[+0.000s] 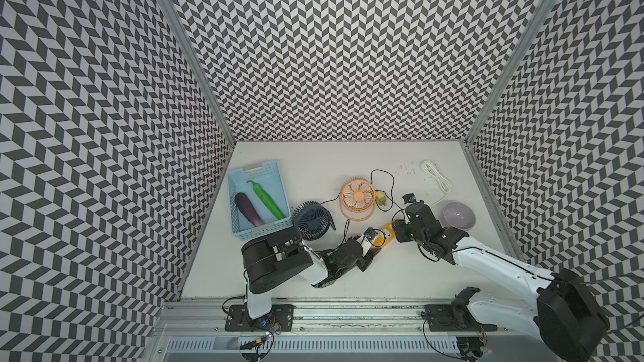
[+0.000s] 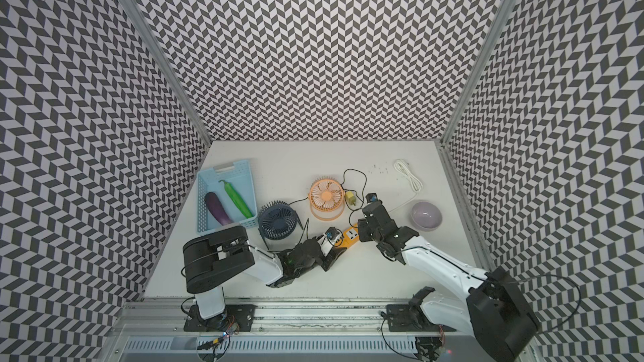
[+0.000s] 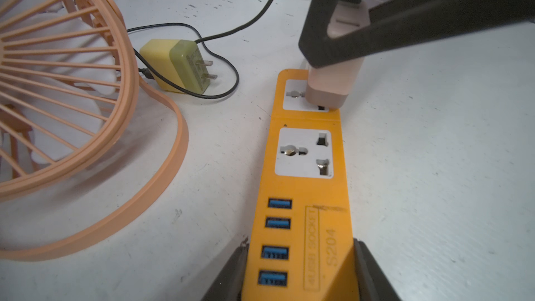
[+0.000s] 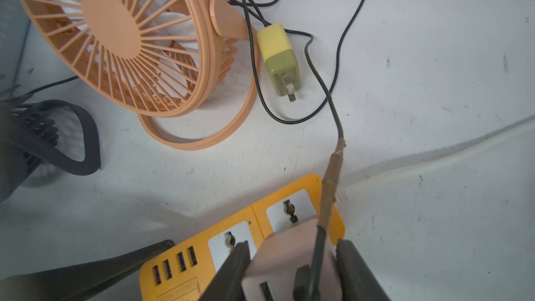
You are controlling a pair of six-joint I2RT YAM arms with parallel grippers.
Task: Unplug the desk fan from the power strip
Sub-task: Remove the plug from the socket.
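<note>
The orange-yellow power strip lies slantwise near the middle of the surface, its thin white cord trailing from the far end. The left hand is clamped across the strip's USB end, one finger on each long edge. The right hand is closed narrowly on a pink plug, which sits on the far socket. I cannot tell whether its prongs are still in. The near socket is uncovered. The plug's black cord rises towards the orange fan, whose ring base lies just beside the strip's long edge. A loose yellow adapter lies between that fan and the strip's far end. A dark blue fan stands near the left arm. On the strip's other long side, the surface is bare up to the front edge. A purple bowl sits near the right edge, well apart from the strip.
</note>
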